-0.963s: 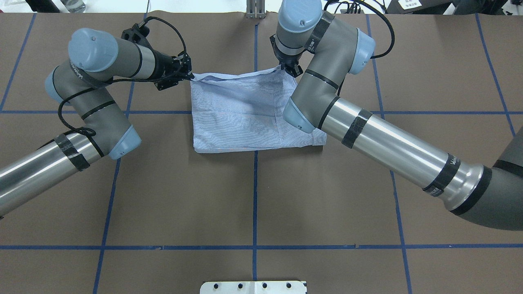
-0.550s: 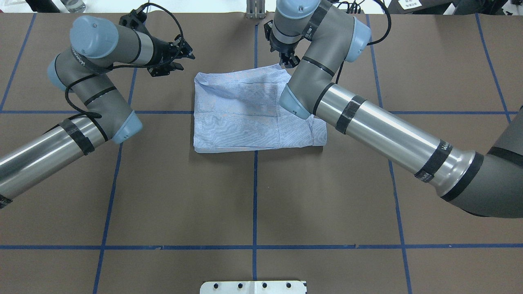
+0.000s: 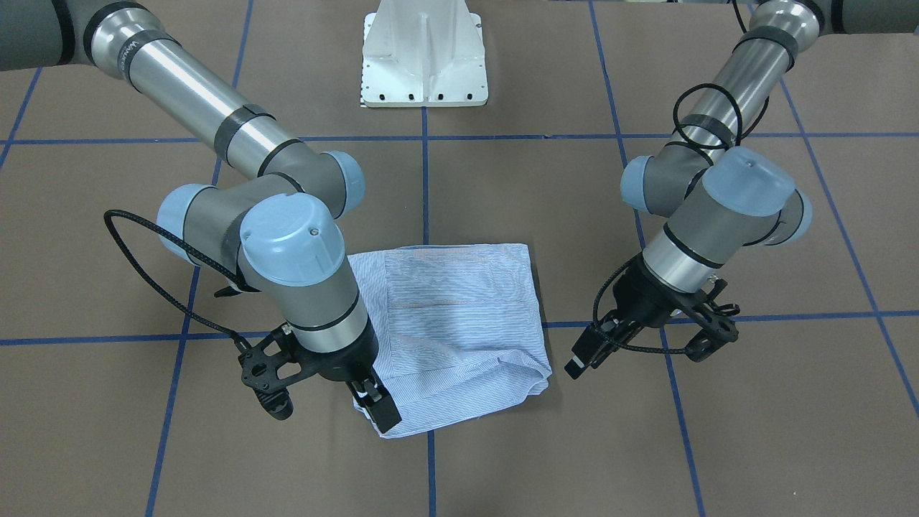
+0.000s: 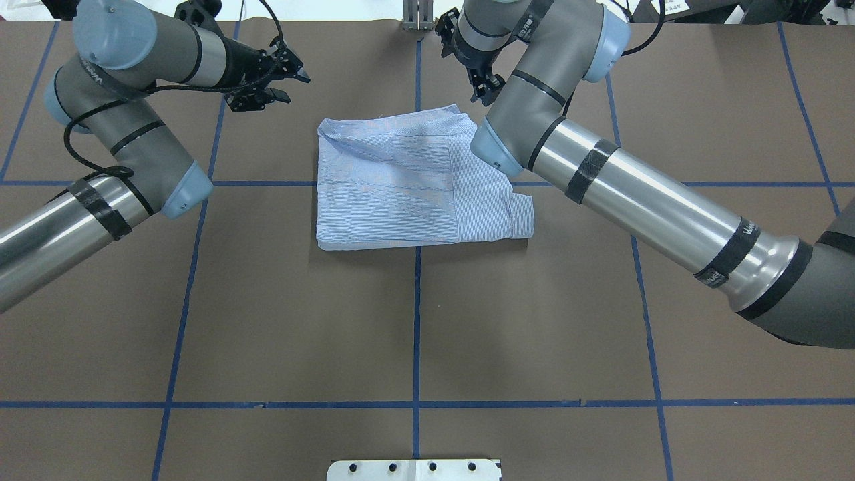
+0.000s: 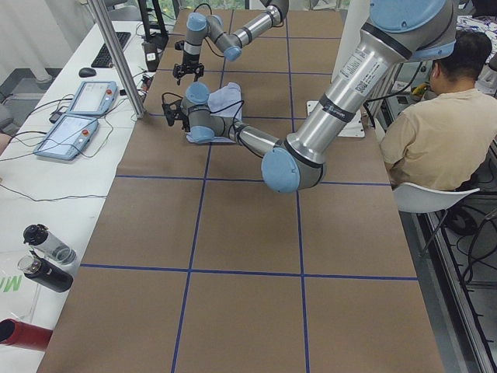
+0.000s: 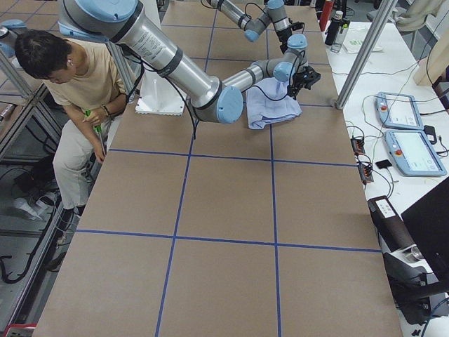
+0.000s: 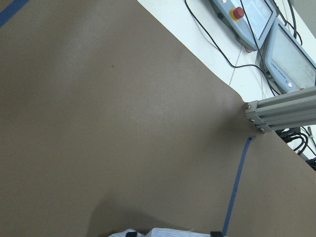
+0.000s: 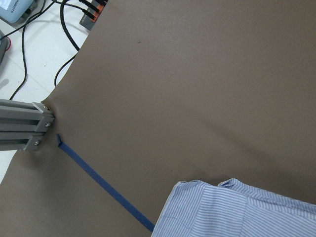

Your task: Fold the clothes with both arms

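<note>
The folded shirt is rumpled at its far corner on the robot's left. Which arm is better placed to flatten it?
Left, most likely. The left gripper hangs open beside that corner of the shirt. The right gripper is at the opposite far corner and would have to cross the shirt.

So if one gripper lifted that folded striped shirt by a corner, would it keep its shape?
Likely floppy: the shirt lies in soft layers with a rumpled edge, so a corner lift would probably unfold it. Thin cloth, so probably light. Pushed, it may bunch, as its creases suggest.
</note>
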Motion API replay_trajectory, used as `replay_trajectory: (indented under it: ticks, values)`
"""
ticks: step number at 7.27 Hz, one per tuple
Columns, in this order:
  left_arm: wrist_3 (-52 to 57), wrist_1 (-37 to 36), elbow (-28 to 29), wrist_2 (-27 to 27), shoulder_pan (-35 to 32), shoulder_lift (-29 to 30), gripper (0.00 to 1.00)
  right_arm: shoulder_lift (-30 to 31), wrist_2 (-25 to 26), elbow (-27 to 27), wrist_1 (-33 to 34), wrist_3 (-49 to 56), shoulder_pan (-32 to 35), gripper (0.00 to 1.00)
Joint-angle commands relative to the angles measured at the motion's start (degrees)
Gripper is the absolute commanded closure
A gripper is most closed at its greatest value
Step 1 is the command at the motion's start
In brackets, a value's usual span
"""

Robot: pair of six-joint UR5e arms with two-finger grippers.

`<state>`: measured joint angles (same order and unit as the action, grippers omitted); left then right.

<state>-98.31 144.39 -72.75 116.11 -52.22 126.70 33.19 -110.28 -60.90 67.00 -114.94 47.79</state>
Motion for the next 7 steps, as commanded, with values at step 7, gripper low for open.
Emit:
replay_trajectory:
  ticks: [7]
  values:
    - [6.8,0.0,9.0,-3.7,8.7,7.3,1.0,15.9,-3.1,-16.0,0.8,3.4,2.9,0.0]
